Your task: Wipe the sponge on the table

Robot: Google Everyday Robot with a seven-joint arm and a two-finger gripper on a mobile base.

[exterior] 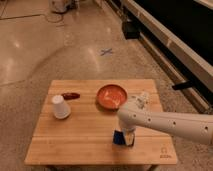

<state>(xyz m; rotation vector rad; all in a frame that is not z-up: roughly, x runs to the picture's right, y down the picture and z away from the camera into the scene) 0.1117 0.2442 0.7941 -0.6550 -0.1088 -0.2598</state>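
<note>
The sponge (118, 137) sits on the table (75, 145) near its front edge, right of centre, at the tip of the gripper (127, 140). Just behind it I see an orange bowl (111, 96). A white upturned cup (60, 107) and a small dark red object (71, 95) sit well to the left. The arm (170, 122) reaches in from the right with its wrist bent down. The gripper is clamped on the sponge.

Soft, even light falls from overhead, leaving pale glare patches on the polished floor (20, 50) toward ten o'clock, while the two o'clock corner lies dark. The gripper (126, 136), down on the table (75, 142) near five o'clock, is flatly lit. The white cup (60, 107) casts only a faint shadow.
</note>
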